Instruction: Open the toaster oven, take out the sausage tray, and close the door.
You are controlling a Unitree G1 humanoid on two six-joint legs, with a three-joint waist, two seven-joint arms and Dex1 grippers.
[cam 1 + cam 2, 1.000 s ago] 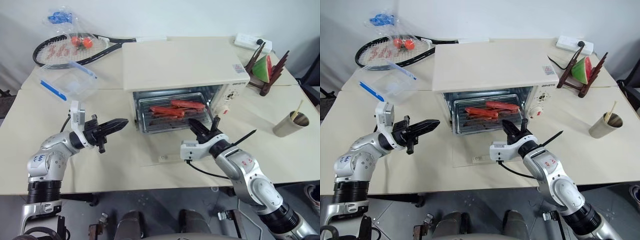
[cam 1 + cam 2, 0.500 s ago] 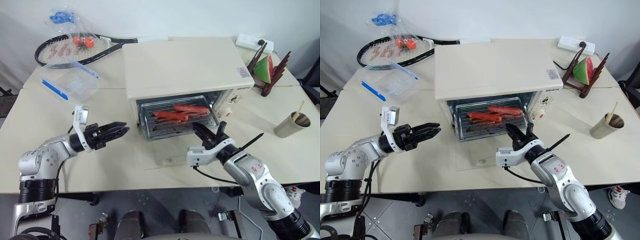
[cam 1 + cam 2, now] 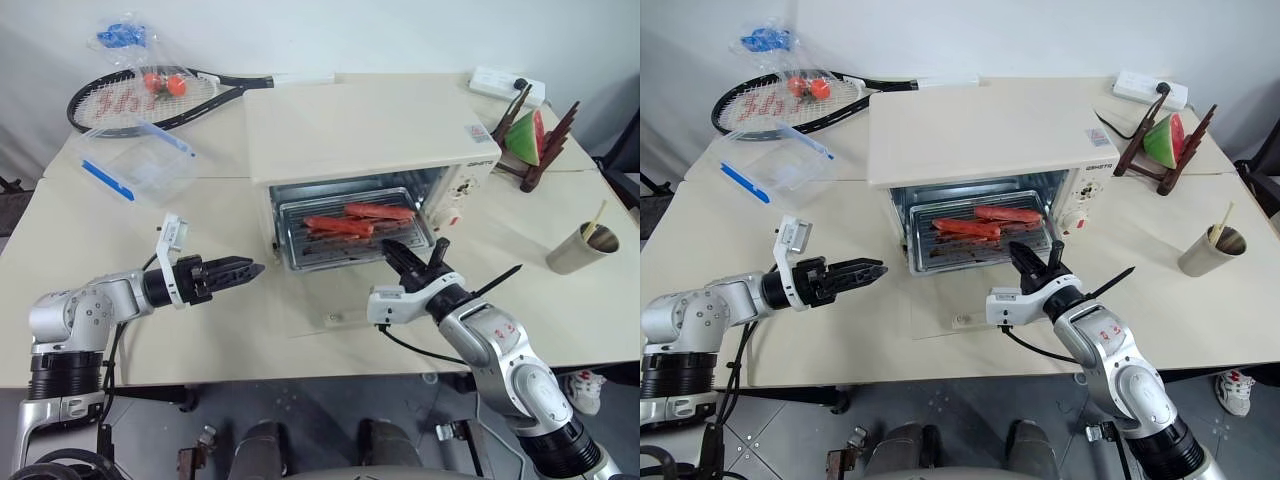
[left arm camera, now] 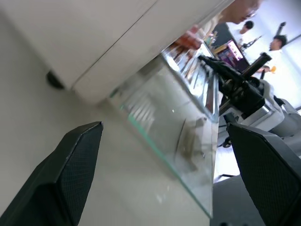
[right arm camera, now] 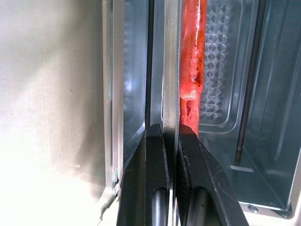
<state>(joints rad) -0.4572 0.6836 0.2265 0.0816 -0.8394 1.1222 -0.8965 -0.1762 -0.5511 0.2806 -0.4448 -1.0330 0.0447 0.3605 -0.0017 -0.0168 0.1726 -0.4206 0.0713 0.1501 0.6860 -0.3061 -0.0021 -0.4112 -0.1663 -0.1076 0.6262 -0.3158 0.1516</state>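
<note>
We are pinching the stiff, likely slippery front rim of the sausage tray (image 5: 214, 101) with our right tool (image 3: 1025, 262), our left tool (image 3: 870, 270) gaping empty.

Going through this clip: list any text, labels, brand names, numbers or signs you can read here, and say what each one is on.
Nothing can be read in full.
Toaster oven: small dark lettering at the front top right corner, too small to read.
Toaster oven top: a small sticker near the right rear, unreadable.
Racket: red marking on the strings, not legible.
Left arm: small blue marks on its casing, unreadable.
Right arm: small red marks on its casing, unreadable.
</note>
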